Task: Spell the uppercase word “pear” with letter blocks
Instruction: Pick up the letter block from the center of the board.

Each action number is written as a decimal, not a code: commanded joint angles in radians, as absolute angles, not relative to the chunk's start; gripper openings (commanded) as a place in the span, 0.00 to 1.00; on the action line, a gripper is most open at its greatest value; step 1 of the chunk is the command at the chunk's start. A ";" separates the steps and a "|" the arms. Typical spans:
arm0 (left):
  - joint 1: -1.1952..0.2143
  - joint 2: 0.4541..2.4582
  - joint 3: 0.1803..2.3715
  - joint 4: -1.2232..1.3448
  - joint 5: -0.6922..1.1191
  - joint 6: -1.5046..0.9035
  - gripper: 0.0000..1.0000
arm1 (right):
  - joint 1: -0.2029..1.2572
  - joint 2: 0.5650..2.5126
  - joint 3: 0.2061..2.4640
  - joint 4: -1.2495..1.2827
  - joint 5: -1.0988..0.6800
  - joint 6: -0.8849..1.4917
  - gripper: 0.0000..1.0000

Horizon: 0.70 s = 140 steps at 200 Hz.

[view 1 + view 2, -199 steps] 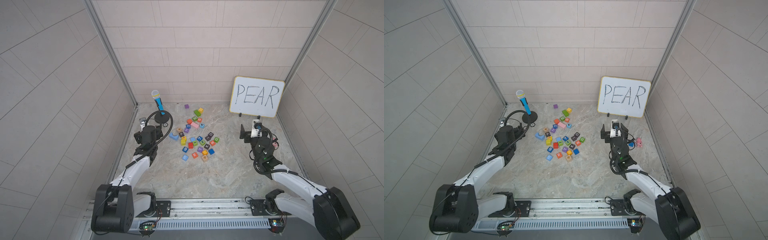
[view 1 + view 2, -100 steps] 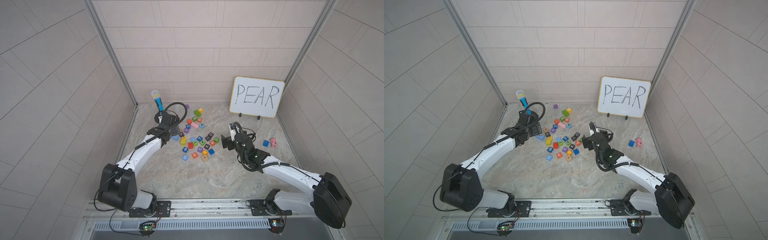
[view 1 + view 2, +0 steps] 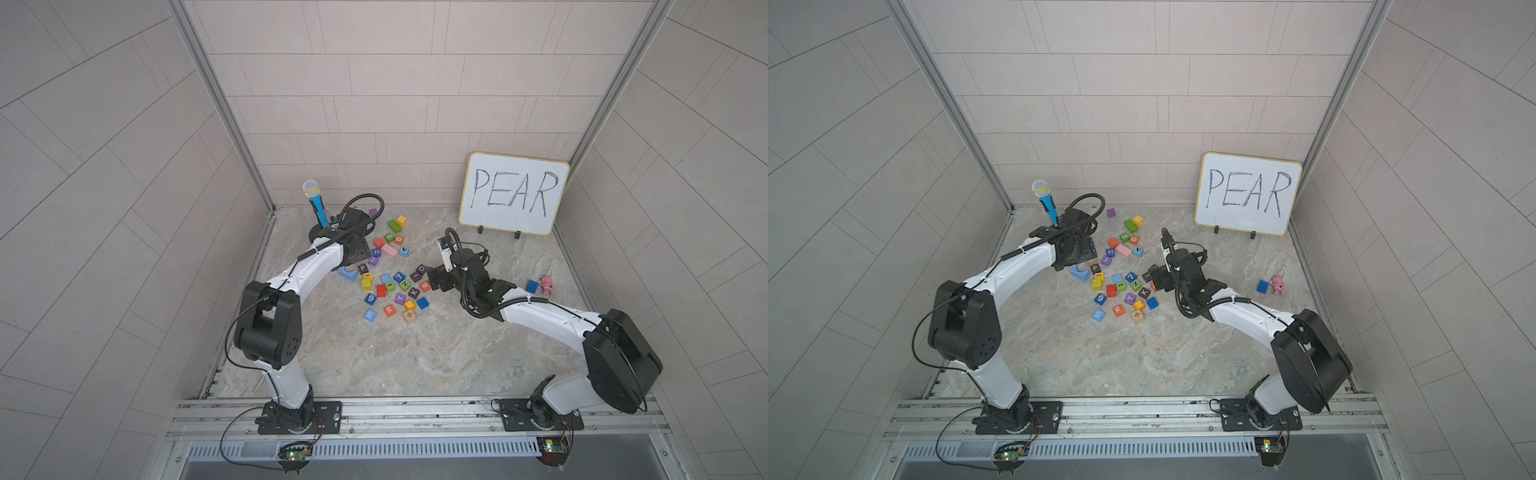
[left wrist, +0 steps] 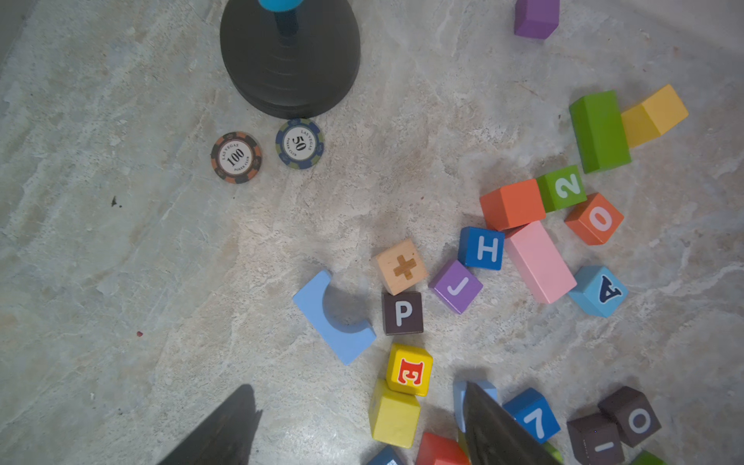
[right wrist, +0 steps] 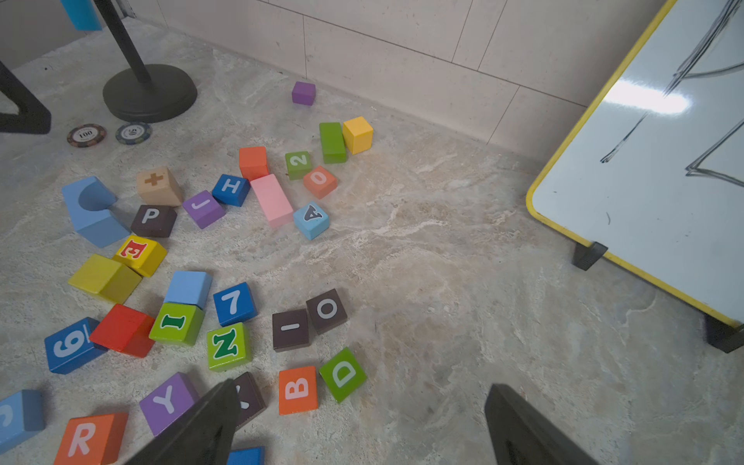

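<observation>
While both arms lean over the jumble at the centre of the frame, none of PEAR is spelled yet. All 4 letter blocks lie loose among digit cubes and plain blocks. The black P block (image 3: 362, 268) sits just above the yellow E block (image 3: 366, 276) at the pile's left edge. The light blue A block (image 3: 403, 250) lies toward its upper right beside a pink bar (image 3: 390, 249), and the orange-red R block (image 3: 389, 309) at its lower edge. The left gripper (image 4: 358, 396) hovers near P and E, jaws apart and empty. The right gripper (image 5: 361, 388) stands wide open at the pile's right, holding nothing. All 4 pickups and the lining-up are left to do. From above, each wrist hides its own fingers and A's letter is too small to read. The right wrist view crops R and the whiteboard (image 3: 514, 193).
</observation>
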State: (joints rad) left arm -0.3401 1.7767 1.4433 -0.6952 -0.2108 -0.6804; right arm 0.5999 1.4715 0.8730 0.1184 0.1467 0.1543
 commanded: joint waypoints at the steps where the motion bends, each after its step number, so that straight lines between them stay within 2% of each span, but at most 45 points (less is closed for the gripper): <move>1: -0.357 1.850 1.523 -0.824 -0.232 -0.710 0.81 | 0.591 1.487 0.878 0.090 0.129 0.153 1.00; 54: -0.373 1.982 1.658 -0.892 -0.179 -0.719 0.69 | 0.580 1.515 0.868 0.120 0.106 0.166 1.00; 140: -0.392 2.090 1.738 -0.939 -0.197 -0.748 0.65 | 0.572 1.528 0.862 0.130 0.081 0.172 1.00</move>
